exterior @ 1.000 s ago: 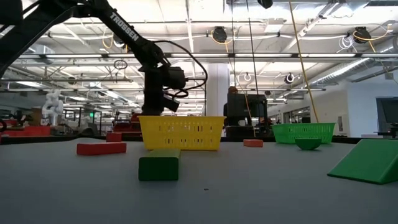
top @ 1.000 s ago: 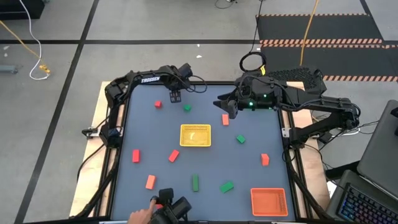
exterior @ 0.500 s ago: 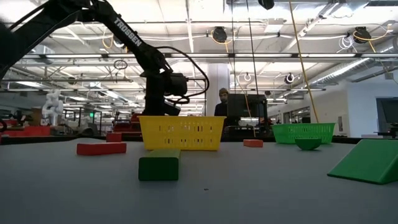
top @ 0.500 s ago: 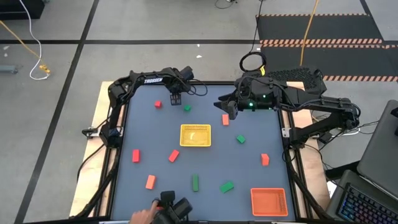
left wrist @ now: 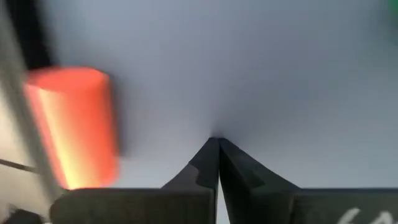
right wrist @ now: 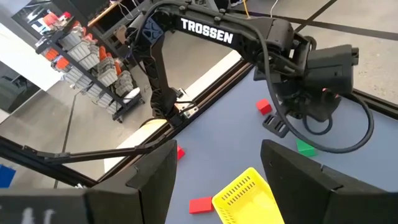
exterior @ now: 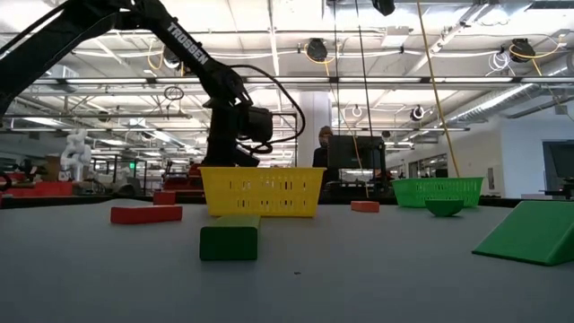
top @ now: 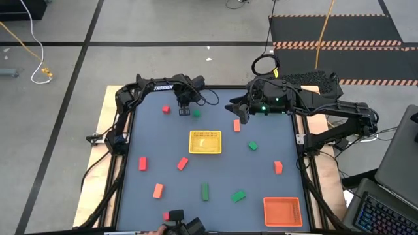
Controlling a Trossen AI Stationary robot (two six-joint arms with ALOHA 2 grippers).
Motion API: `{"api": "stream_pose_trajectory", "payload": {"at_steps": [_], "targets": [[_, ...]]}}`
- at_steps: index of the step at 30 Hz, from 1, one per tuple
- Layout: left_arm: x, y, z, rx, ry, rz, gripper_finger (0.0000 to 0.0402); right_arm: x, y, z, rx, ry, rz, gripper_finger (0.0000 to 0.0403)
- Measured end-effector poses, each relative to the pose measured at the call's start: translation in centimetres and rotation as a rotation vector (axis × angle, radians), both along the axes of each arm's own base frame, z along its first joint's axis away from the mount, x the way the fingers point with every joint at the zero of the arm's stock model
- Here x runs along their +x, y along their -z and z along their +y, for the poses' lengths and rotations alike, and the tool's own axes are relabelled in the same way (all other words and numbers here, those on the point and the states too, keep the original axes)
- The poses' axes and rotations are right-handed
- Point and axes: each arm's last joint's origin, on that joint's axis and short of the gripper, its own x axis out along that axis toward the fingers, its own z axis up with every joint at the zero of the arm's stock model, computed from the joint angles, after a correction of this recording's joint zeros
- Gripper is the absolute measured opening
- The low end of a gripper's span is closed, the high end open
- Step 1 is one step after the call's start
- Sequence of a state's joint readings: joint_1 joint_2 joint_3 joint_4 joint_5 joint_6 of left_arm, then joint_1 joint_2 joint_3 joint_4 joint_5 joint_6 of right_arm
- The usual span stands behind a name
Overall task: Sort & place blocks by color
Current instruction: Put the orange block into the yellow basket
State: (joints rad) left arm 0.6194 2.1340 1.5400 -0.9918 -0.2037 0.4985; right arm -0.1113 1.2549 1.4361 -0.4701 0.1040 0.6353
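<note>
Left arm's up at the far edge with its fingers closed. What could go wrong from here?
The left gripper is shut with nothing between its fingertips, so it may have closed short of a block. The red block and green block sit close on either side; a re-approach could knock one. The right gripper, open, hovers near an orange-red block; if both arms head inward, they could crowd each other.

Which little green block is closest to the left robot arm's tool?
The small green cube at the table's far side, right beside the left tool. The other green blocks lie much farther away.
</note>
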Motion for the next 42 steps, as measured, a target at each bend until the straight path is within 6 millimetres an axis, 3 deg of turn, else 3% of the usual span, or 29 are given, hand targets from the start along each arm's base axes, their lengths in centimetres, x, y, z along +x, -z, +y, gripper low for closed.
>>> {"api": "stream_pose_trajectory", "payload": {"at_steps": [4,6,10,17,21,25,32,36,42], "targets": [[0.5,-1.6,-0.8,0.077,0.014,-0.001,0.0017,0.0,0.0,0.0,-0.003,-0.002,0.001,0.0228],[0.5,-3.2,-0.5,0.149,0.007,-0.033,0.0020,0.0,0.0,0.0,-0.014,-0.006,0.003,0.0228],[0.5,-4.4,0.2,0.213,-0.007,-0.102,0.0049,0.0,0.0,0.0,-0.012,-0.005,0.001,0.0228],[0.0,-4.3,2.3,0.307,-0.036,-0.107,0.0177,0.0,0.0,0.3,0.028,-0.029,-0.006,0.0228],[-0.3,-4.2,2.1,0.249,-0.048,-0.113,0.0252,0.0,0.0,0.3,0.028,-0.030,-0.006,0.0228],[-0.6,-4.0,1.6,0.121,-0.034,-0.136,0.0296,0.0,0.0,0.3,0.023,-0.029,-0.005,0.0228],[-1.3,-2.8,1.7,0.061,-0.019,-0.128,0.0303,0.0,0.0,0.3,0.022,-0.028,-0.005,0.0228],[-1.7,-0.6,2.4,0.020,-0.031,-0.079,0.0284,0.0,0.0,0.3,0.037,-0.023,-0.007,0.0228],[-1.7,1.0,2.8,-0.010,-0.029,-0.046,0.0247,0.0,0.2,0.5,0.070,-0.020,0.007,0.0228]]}}
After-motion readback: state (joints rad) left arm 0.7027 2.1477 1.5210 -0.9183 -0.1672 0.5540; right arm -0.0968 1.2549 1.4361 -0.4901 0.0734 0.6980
